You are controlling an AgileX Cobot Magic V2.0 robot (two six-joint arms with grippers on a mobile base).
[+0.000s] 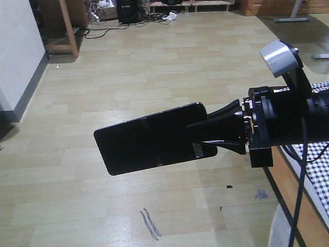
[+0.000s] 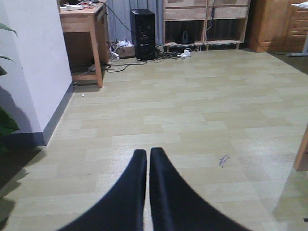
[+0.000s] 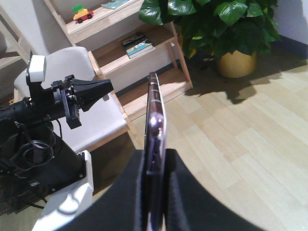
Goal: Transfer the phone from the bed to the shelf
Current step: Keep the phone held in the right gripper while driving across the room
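While the right tool (image 1: 199, 135) is clamped tight across one short end of the phone (image 1: 146, 140), the glossy black slab juts sideways in mid-air above the pale plank floor (image 1: 154, 67). Its broad face is turned to the front camera, and a small white sticker (image 1: 197, 150) shows near the gripped end. The phone is clear of the bed (image 1: 317, 175), whose black-and-white check cover shows at the right edge below the arm. In the right wrist view the phone (image 3: 155, 110) stands edge-on, its pinkish metal rim rising between the two black fingers (image 3: 187, 192). Beyond it, well apart, leans the shelf (image 3: 110, 60), a pale wooden unit. Its upper board carries a small orange-and-green toy (image 3: 83, 14), and the board below holds a short stack of books (image 3: 137, 44). Beside the unit, a yellow pot (image 3: 236, 65) holds a large leafy plant (image 3: 211, 19). The left tool (image 3: 108, 88) hangs in front of a grey chair (image 3: 98, 122), its fingers pressed together with nothing between them. The left wrist view shows the same pinched tips over bare floor, with a black computer tower (image 2: 143, 33) at the far wall.
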